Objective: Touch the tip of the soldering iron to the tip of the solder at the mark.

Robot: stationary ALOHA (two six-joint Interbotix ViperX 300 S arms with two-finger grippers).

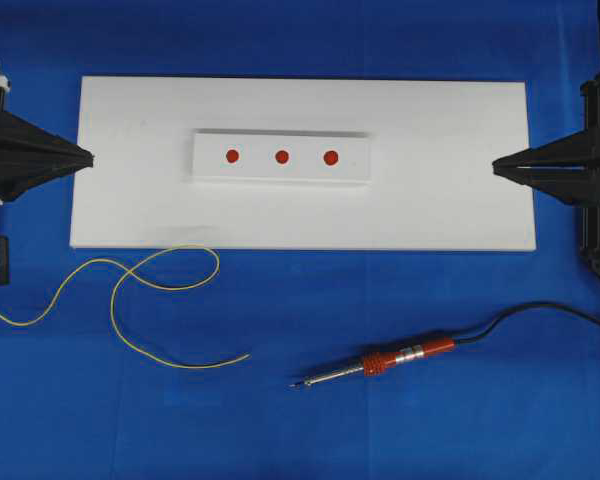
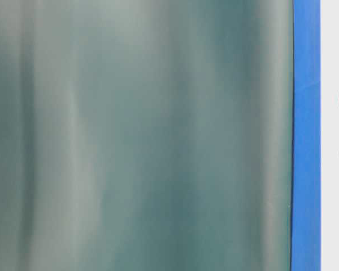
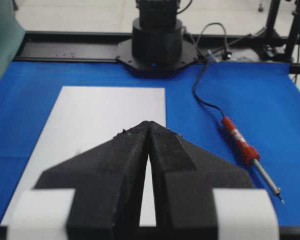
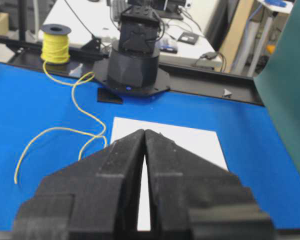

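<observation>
The soldering iron (image 1: 392, 360) lies on the blue mat in front of the white board, dark tip pointing left, red-orange handle and black cord to the right; the left wrist view shows the soldering iron (image 3: 242, 147) too. The solder (image 1: 128, 275), a thin yellow wire, curls on the mat at front left, its free end near the middle. A raised white block (image 1: 280, 157) on the board carries three red marks (image 1: 282, 156). My left gripper (image 1: 88, 158) is shut and empty at the board's left edge. My right gripper (image 1: 496, 166) is shut and empty over the board's right end.
The white board (image 1: 450, 210) covers the middle of the blue mat. A yellow solder spool (image 4: 56, 45) stands behind the far arm's base (image 4: 135, 65). A green screen (image 2: 141, 135) fills most of the table-level view.
</observation>
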